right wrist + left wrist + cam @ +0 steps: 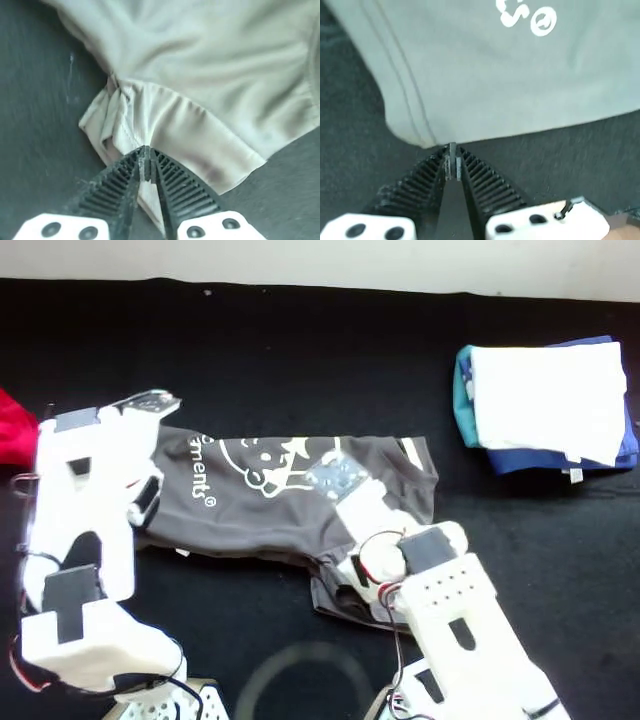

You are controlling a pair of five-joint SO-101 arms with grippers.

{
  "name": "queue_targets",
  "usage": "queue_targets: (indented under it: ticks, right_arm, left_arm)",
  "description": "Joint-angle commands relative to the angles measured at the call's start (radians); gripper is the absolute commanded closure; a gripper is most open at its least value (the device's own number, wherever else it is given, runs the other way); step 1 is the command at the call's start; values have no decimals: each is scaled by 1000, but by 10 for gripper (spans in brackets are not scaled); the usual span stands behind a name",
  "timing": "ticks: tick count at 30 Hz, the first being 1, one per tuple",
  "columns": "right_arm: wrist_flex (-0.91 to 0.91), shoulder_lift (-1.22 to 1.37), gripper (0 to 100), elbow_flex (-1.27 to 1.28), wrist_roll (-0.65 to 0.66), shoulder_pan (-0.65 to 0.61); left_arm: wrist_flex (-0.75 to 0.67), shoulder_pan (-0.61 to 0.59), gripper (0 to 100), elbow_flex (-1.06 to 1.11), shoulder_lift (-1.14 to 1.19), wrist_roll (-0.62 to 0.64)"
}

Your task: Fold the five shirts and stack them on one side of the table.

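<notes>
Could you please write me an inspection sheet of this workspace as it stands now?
Surface: black tablecloth, with a faint ring mark near the front edge.
Job's things: dark grey printed shirt lying rumpled mid-table; folded stack at the far right, white on top, blue and teal beneath; red cloth at the left edge, possibly another shirt.
Clutter: nothing seen.
Grippers: left gripper closed, tips at the shirt's hem corner, hold on the cloth uncertain; right gripper closed on a bunched edge of the shirt.
Cables: red and black wires looped at the right arm's wrist; more at the left arm's base.
Surroundings: pale wall behind the table.
</notes>
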Motion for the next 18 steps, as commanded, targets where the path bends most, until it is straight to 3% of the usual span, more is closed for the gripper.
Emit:
queue_targets:
  ticks: [1, 8, 18]
  right_arm:
    - [-35, 42, 989, -44, -25, 8]
    - [-177, 349, 991, -35, -26, -13]
    - [-174, 420, 991, -25, -26, -240]
  left_arm:
    - [-55, 45, 980, -30, -36, 20]
    - [-80, 24, 980, -31, 41, 17]
    - [-95, -120, 980, -174, 286, 14]
